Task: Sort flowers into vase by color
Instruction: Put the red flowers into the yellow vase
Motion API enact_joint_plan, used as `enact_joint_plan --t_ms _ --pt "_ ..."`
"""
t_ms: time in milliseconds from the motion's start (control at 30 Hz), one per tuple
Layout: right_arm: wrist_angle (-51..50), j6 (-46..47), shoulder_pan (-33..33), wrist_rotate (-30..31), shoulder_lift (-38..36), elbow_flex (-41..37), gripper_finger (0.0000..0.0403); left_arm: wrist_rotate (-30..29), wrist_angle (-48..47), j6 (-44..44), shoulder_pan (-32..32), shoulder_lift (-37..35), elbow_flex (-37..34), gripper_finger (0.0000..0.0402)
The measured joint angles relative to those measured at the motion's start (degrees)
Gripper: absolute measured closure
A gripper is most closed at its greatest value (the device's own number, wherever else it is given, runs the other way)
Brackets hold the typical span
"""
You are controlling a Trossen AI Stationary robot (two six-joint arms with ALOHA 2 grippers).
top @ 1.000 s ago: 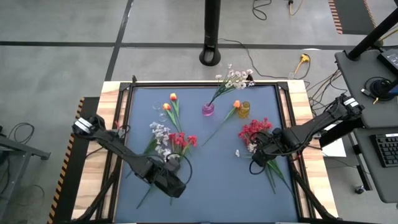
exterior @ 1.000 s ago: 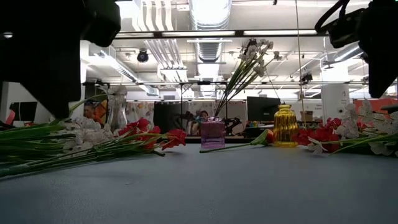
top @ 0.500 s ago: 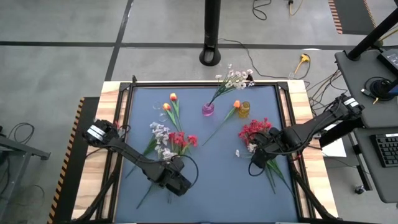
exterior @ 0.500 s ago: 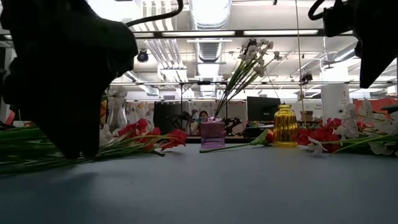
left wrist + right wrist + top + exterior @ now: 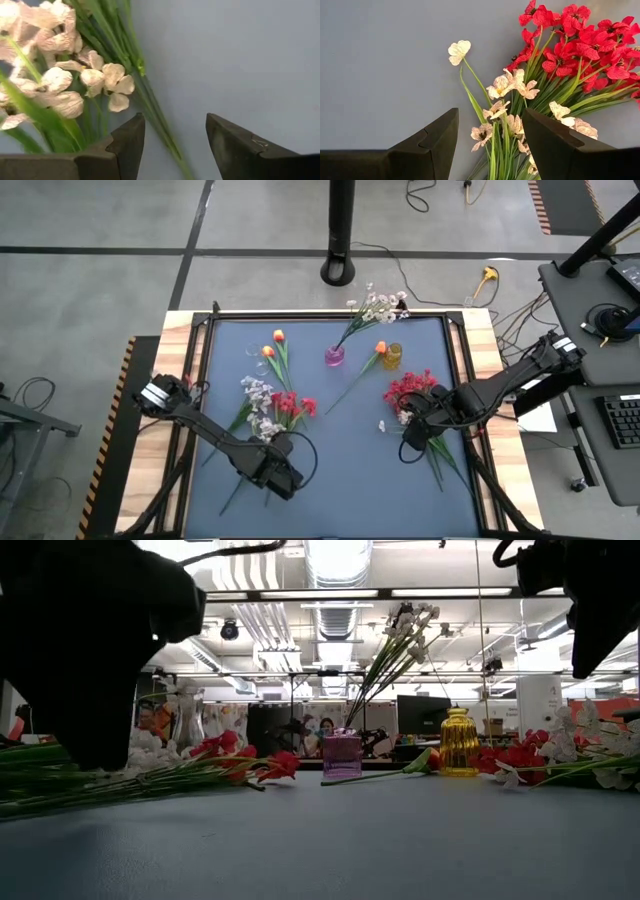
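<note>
Shifted nearer the white sprays point(image 5: 75, 85), left hand point(image 5: 172, 142) gapes (empty).

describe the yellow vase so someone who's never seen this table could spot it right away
Look along the far edge of the blue table, just right of centre. Two small vases stand side by side there: the yellow vase is the right-hand one, an amber ribbed bottle with an orange tulip lying beside it, while the pink vase holds white sprays.

Smooth matt blue table top point(image 5: 340, 470), pale wood edges point(image 5: 180, 330), see-through shiny pink vase point(image 5: 342, 756), soft cloth-like petals point(image 5: 580, 40).
</note>
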Motion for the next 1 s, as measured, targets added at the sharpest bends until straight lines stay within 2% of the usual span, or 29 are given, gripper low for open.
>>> enact_joint_plan --t_ms 267,533,633,900,1000 --pt "0.1 0.0 0.0 0.0 0.0 0.0 0.0192 1.5 3.6 -2.5 -0.8 0.7 -3.5 0.0231" --pt "1.3 0.0 0.0 0.1 0.0 0.0 0.0192 2.0 3.5 -0.6 -1.0 4.0 -1.6 0.024" --pt "1.4 -0.2 0.0 0.1 0.0 0.0 0.0192 2.0 3.3 0.0 -1.0 4.2 -0.9 0.0269" --pt "1.5 -0.4 0.0 0.1 0.0 0.0 0.0192 1.8 2.8 2.9 -1.0 4.3 0.4 0.0387" --pt "1.7 -0.4 0.0 0.1 0.0 0.0 0.0192 1.7 2.4 4.2 -1.0 4.2 0.5 0.0394"
